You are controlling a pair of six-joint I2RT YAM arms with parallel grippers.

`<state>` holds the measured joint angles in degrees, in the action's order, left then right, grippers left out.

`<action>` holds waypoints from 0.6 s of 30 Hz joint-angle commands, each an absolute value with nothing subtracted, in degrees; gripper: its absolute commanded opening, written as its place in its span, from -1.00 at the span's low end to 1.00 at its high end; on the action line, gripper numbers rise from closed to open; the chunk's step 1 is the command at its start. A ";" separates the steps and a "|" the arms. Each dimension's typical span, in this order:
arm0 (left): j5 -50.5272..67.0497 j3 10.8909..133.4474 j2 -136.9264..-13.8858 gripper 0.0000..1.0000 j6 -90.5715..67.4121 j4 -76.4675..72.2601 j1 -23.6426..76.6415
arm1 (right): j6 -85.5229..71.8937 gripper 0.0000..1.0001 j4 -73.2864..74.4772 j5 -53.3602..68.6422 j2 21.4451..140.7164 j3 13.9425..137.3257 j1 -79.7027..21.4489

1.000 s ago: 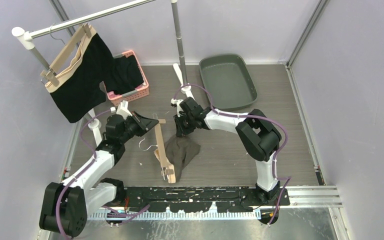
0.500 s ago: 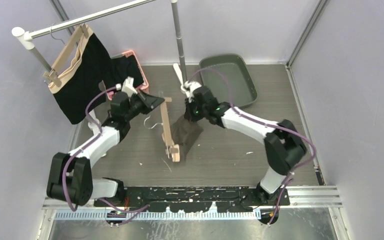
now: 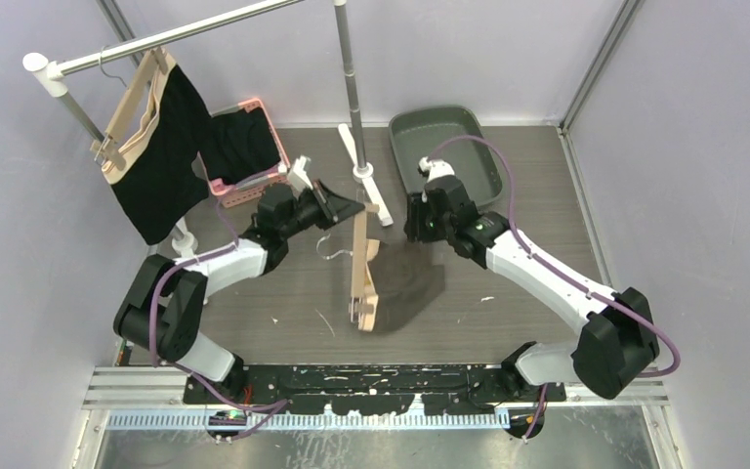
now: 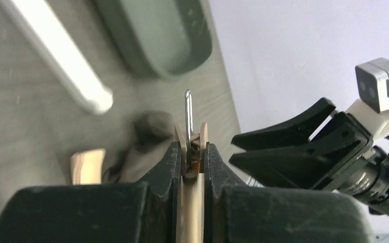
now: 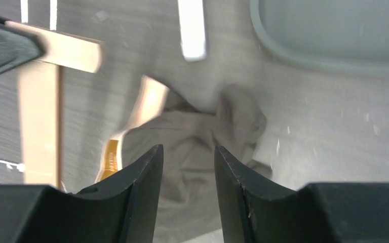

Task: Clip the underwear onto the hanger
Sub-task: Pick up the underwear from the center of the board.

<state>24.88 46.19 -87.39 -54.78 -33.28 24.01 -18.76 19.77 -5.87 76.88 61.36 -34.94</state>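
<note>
Over a grey wood-grain table (image 3: 557,186), dark grey underwear (image 3: 408,288) is hanging loose from the near end of a wooden hanger (image 3: 360,274). The left claw (image 3: 350,207) is clamping tight on the hanger's far end. The right claw (image 5: 187,152), jaws parted and holding nothing, is hovering over the fabric. Behind them, a grey tray (image 3: 474,147) and a pink basket (image 3: 246,191) are sitting by the back wall.

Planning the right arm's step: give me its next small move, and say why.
Probably: lower the right gripper and pinch the underwear edge below it. Its jaws stand apart and empty just above it, while the left gripper is shut on the hanger at its clip end nearby.
</note>
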 commanded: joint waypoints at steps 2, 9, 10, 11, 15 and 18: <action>26.16 36.62 -82.73 -1.00 -57.52 -41.93 24.70 | -22.43 0.05 23.29 -8.88 71.21 57.12 -35.25; 25.36 30.87 -78.97 -0.99 -57.63 -41.91 24.70 | -17.74 0.04 20.01 -1.14 78.33 62.62 -35.25; 24.99 30.28 -78.57 -0.99 -57.61 -41.88 24.71 | -17.72 0.05 19.00 1.08 79.68 63.03 -35.30; 24.25 29.72 -78.09 -1.00 -57.63 -42.00 24.70 | -18.05 0.05 17.78 2.94 80.84 63.21 -35.34; 19.70 26.76 -76.13 -1.00 -58.10 -42.28 24.61 | -18.84 0.06 11.56 9.23 84.59 61.61 -36.15; 15.69 25.15 -74.36 -0.99 -58.36 -41.58 24.61 | -17.63 0.09 8.53 10.59 87.41 61.11 -37.52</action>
